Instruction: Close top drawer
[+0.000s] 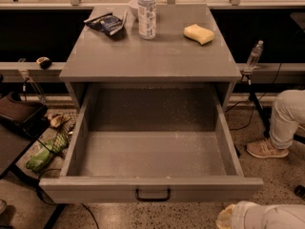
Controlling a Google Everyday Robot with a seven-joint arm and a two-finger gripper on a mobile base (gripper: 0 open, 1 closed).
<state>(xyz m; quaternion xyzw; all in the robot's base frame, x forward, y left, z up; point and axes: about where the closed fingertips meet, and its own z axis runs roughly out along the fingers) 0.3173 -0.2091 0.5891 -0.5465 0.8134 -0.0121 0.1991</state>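
The top drawer (95,191) is a wide, deep grey drawer pulled far out of the grey cabinet (152,61) toward me. Its inside is bare. Its small black bar handle (152,194) sits at the centre of the front panel, near the bottom of the view. A white arm link (262,216) with a tan end enters at the bottom right corner, right of the handle and below the drawer front. The gripper is in view at the bottom edge.
On the cabinet top stand a water bottle (147,13), a yellow sponge (198,33), a snack bag (106,23) and a white bowl (133,6). A person's leg and shoe (281,128) are at the right. A green bag (45,154) and cables lie on the floor at the left.
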